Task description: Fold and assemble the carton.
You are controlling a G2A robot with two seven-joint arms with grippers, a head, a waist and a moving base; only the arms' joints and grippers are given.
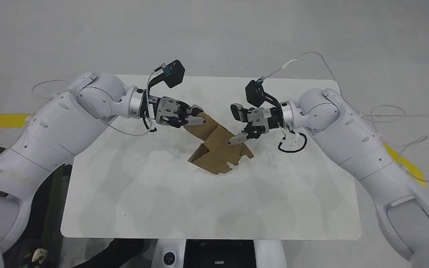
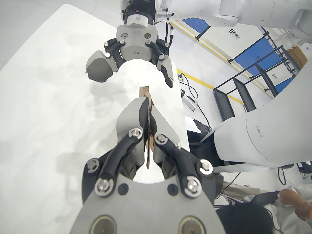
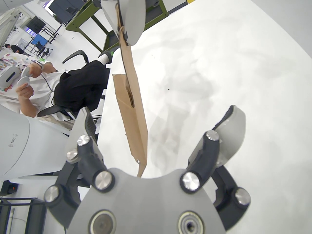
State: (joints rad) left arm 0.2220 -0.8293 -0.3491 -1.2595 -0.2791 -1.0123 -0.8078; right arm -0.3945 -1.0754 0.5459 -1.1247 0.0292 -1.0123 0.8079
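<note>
Brown carton (image 1: 218,149), top view: partly folded, over the middle of the white table (image 1: 134,201), between the two arms.
Left gripper (image 1: 200,121), top view: pinched shut on the carton's far corner (the one nearest that arm).
Right gripper (image 1: 236,125), top view: just beside the carton's opposite edge, spread wide, gripping nothing.
Left wrist view: fingers (image 2: 129,120) clamped flat on a thin cardboard edge of the carton (image 2: 148,113); right gripper (image 2: 133,76) facing it farther off, gaping.
Right wrist view: fingers (image 3: 230,122) set wide apart; carton (image 3: 132,113) seen edge-on (a narrow brown strip), running between them without touching either; far end held tight in the left gripper (image 3: 123,29), above the table (image 3: 219,49).
</note>
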